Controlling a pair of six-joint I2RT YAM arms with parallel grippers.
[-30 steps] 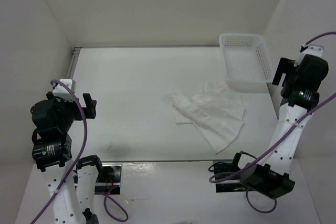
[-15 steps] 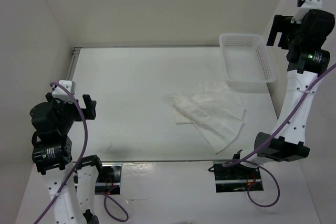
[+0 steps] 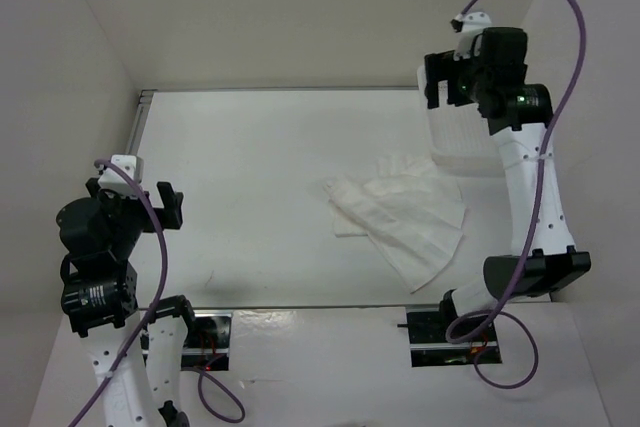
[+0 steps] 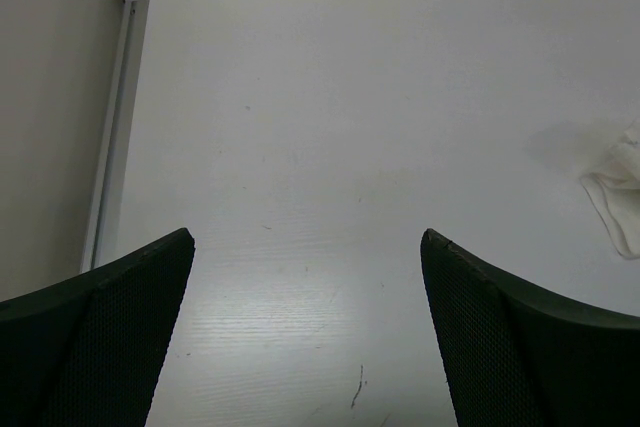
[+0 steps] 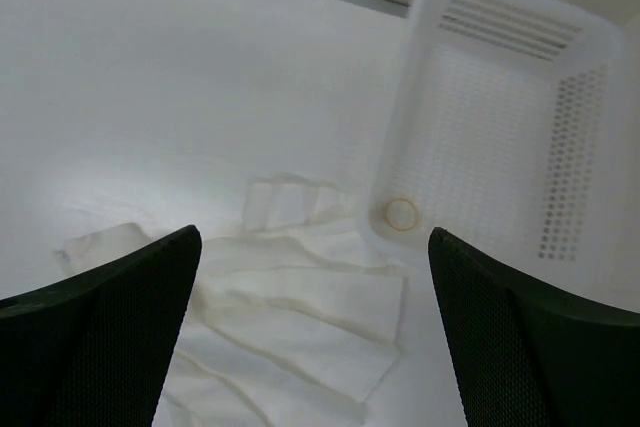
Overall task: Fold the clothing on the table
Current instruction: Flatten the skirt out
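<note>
Perforated basket (image 5: 578, 147) — faint ring (image 5: 400, 213) at one corner, clothing (image 5: 300, 292) just beside

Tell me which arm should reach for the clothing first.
Right, likely. The right hand, open, hangs over the basket, next to the clothing, which shows in its wrist view. The left hand, also open, sits near the table's left edge, far from the fabric.

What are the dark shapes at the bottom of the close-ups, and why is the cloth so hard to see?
Left wrist view: the left arm's own fingers, close to the lens, dark and soft. Right wrist view: the right arm's fingers likewise; white perforated plastic basket washed out. Top external view: soft even light; thin white pleated garment shows on matte white table only by faint shadows.
</note>
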